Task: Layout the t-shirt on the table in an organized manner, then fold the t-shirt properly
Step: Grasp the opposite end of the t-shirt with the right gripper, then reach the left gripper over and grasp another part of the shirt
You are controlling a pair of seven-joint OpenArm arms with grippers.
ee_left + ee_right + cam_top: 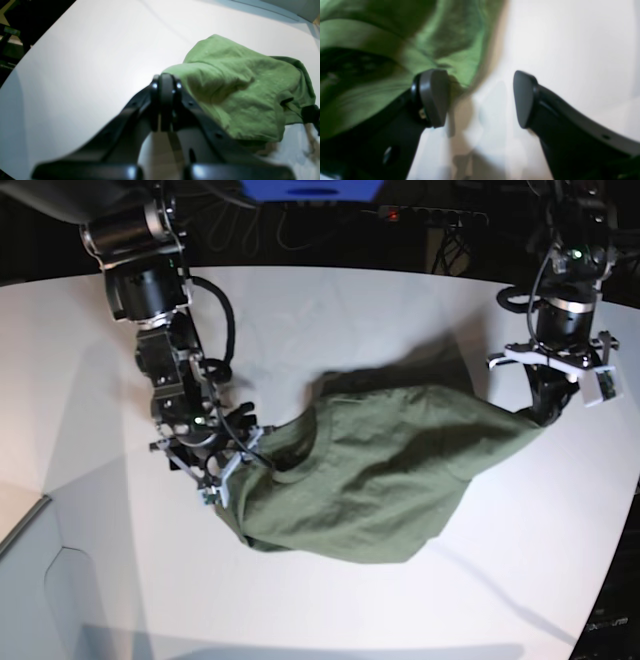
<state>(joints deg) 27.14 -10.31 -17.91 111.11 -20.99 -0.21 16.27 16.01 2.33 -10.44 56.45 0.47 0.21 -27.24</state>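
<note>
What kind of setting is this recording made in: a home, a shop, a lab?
Most likely a robotics lab or test bench, not a home. A bare white table holds only an olive t-shirt, two arms are mounted over it, and cables and a power strip run along the dark back edge.

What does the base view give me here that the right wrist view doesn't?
Only the base view shows the whole crumpled t-shirt stretched between both arms, with the left gripper shut on its far corner. Only the right wrist view shows the right gripper open, one finger against the cloth edge, bare table between the jaws. Both show green fabric on the white table.
</note>
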